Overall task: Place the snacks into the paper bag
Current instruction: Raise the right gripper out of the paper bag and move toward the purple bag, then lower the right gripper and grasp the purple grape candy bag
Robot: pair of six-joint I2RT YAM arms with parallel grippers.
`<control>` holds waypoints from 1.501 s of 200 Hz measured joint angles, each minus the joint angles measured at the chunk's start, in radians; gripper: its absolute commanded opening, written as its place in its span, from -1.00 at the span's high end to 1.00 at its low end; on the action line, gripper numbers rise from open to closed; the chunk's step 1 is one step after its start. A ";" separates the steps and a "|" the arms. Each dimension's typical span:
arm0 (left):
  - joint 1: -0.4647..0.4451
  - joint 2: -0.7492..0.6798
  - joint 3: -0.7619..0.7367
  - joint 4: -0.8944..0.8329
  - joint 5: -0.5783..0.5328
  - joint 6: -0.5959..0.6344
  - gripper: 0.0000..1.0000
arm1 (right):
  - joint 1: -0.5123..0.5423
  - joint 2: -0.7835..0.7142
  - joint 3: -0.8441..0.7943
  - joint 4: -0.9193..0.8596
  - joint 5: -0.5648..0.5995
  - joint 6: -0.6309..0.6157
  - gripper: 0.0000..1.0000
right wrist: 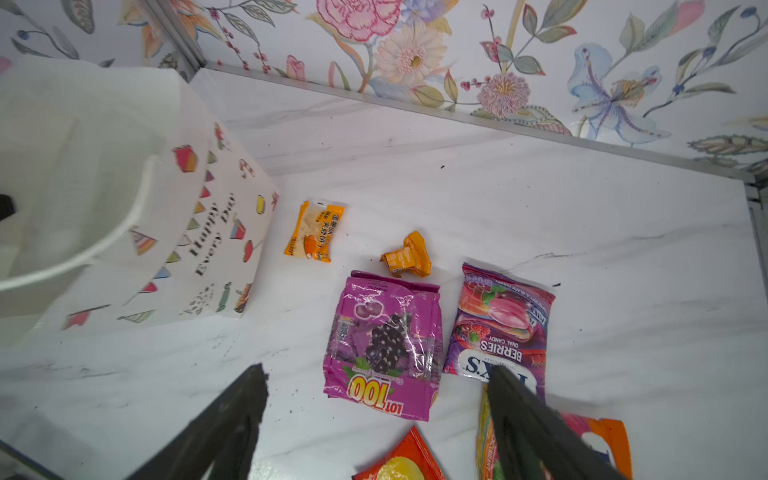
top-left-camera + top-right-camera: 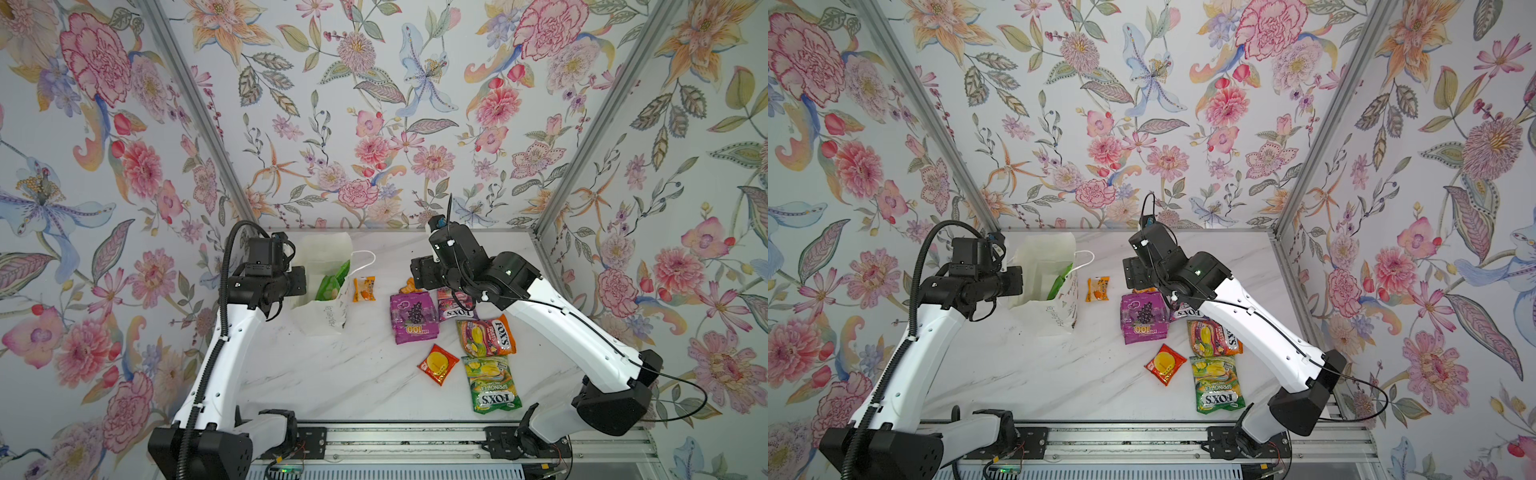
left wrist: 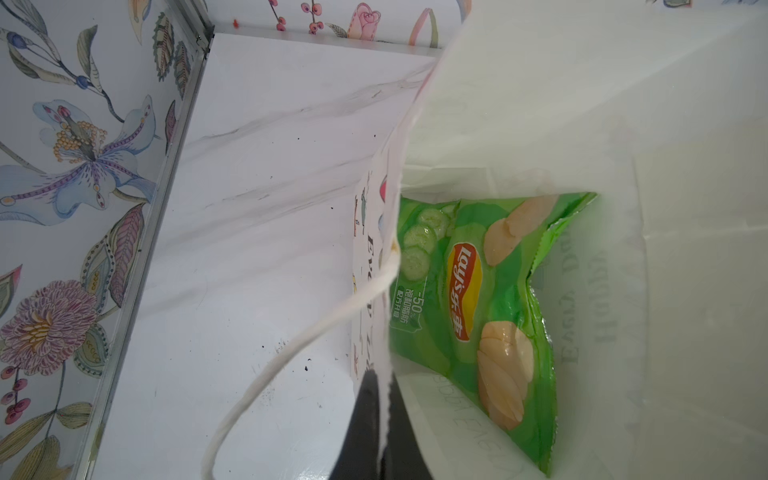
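Judged step: next pick with the right gripper, spread wide and empty. To do it well, lower onto the purple grape pack and bracket it across its narrow width. Avoid snagging the berries Fox's bag just beside it, and close only after flanking the foil on both sides. Expect slippery, crinkly film. Lift high enough to clear the bag's rim before releasing.

Nearest the rig in a top view: green Fox's bag, then red pack and orange Fox's bag, all flat on the marble, none between the fingers. Next out, the grape pack, ahead of and below the open fingers, not touching. Beyond it, a crumpled orange pack and a flat orange pack, apart from each other. Farthest, off to the left: paper bag standing with mouth open, its rim pinched by the closed left gripper. Inside, the Lay's chip bag. So 1 of 8 in, 7 out.
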 measured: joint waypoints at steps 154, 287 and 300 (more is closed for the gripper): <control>0.012 -0.013 -0.058 0.108 0.060 0.005 1.00 | -0.183 -0.005 -0.703 0.447 -0.362 0.250 -0.98; 0.022 -0.019 -0.106 0.204 0.071 -0.011 1.00 | 0.072 0.148 -0.645 0.510 -0.457 0.330 -0.69; 0.024 -0.024 -0.114 0.211 0.071 -0.011 1.00 | 0.087 0.141 -0.626 0.507 -0.447 0.317 -0.69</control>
